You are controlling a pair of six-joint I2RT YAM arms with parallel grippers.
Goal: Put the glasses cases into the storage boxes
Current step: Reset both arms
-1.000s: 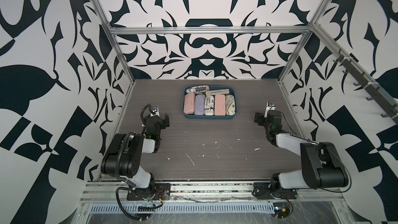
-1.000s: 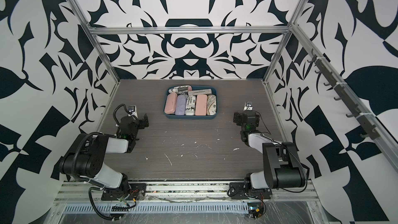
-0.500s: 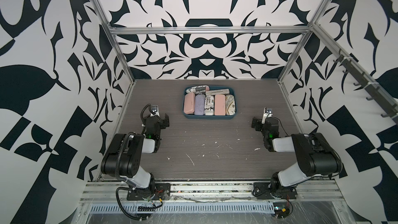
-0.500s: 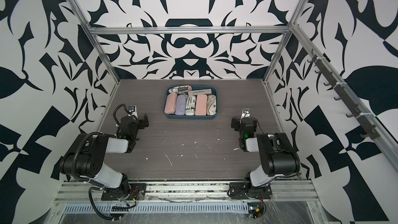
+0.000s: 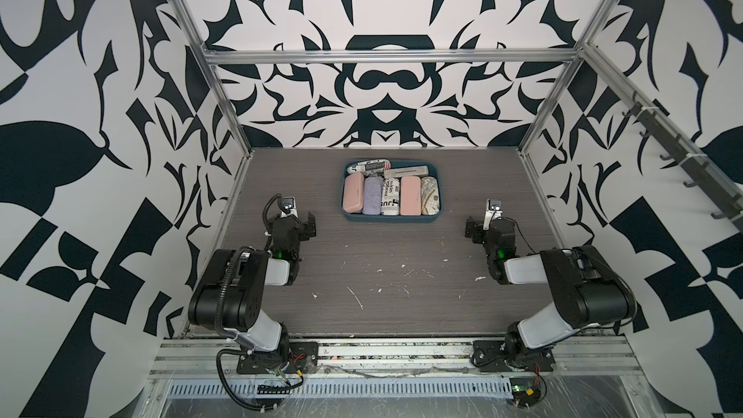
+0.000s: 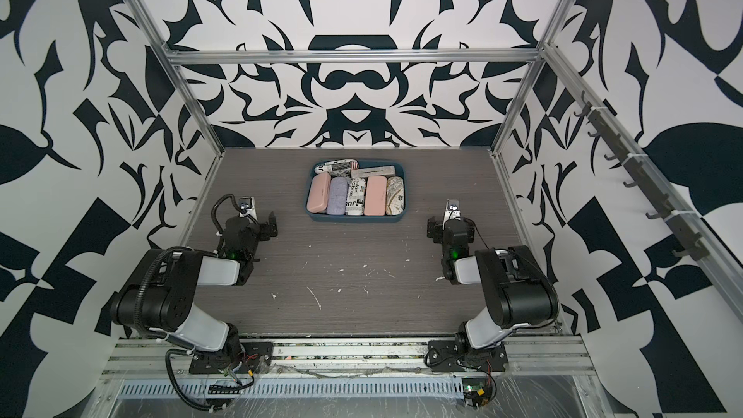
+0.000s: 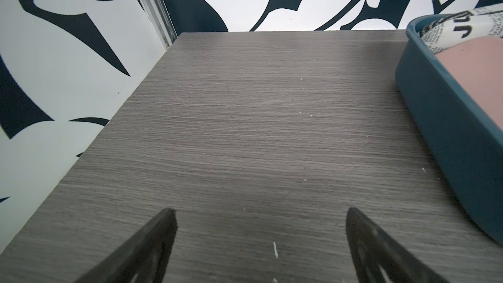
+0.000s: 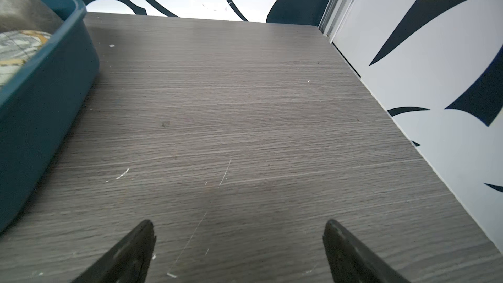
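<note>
The dark teal storage box [image 5: 392, 219] stands at the back middle of the table in both top views. Its front row holds a pink glasses case [image 5: 353, 194], a lavender one [image 5: 373, 195], a newspaper-print one [image 5: 390, 197], a second pink one [image 5: 410, 195] and a map-print one [image 5: 431, 195]. More cases lie behind them. My left gripper [image 5: 296, 223] rests low, left of the box, open and empty. My right gripper [image 5: 484, 231] sits right of it, also open and empty. In each wrist view the gripper [image 7: 260, 210] [image 8: 239, 222] frames bare table, with the box wall [image 7: 441, 121] [image 8: 46, 91] at the side.
Patterned walls with aluminium posts close in the table on three sides. White scratches and flecks [image 5: 356, 297] mark the wood-grain table top between the arms. A rail with hooks [image 5: 683, 162] runs along the right wall.
The right arm has folded back, drawing its gripper slightly nearer and lower beside the box. The left arm has not moved. Both grippers stay open.
</note>
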